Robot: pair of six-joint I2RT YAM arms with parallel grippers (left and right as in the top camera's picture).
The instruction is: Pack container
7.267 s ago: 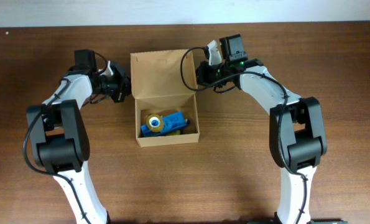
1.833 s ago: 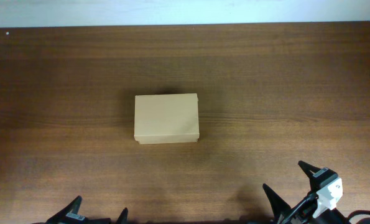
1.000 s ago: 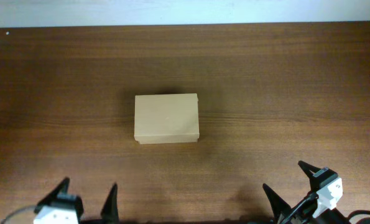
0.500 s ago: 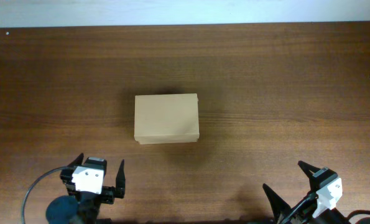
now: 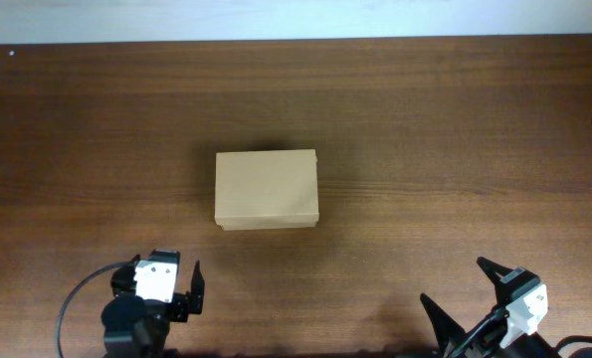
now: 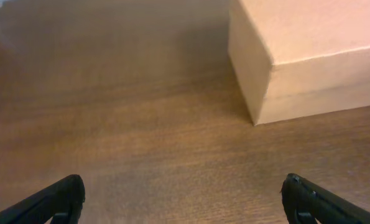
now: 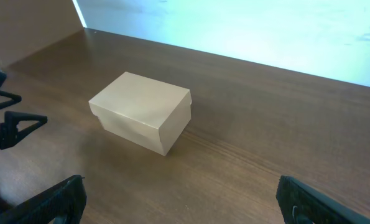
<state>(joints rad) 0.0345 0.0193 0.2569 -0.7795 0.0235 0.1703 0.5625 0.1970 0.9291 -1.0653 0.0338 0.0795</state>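
The container [image 5: 267, 189] is a plain tan cardboard box standing at the middle of the table with its flap lid down. In the left wrist view the container [image 6: 309, 56] fills the upper right corner, and the right wrist view shows the container [image 7: 141, 118] left of centre. My left gripper [image 5: 161, 272] is near the front edge, left of and nearer than the box, open with nothing in it [image 6: 183, 190]. My right gripper [image 5: 457, 282] sits at the front right, open and apart from the box [image 7: 180, 190]. What is inside the box is hidden.
The brown wooden table [image 5: 425, 119] runs back to a pale wall strip [image 5: 296, 20] along its far edge. A black cable [image 5: 75, 298] loops off the left arm. The left gripper [image 7: 10, 121] shows at the left edge of the right wrist view.
The box, earlier open with both grippers at its lid, now stands shut. My left gripper has risen and pulled back from the box toward the front edge. The right gripper has risen and pulled back to the front right.
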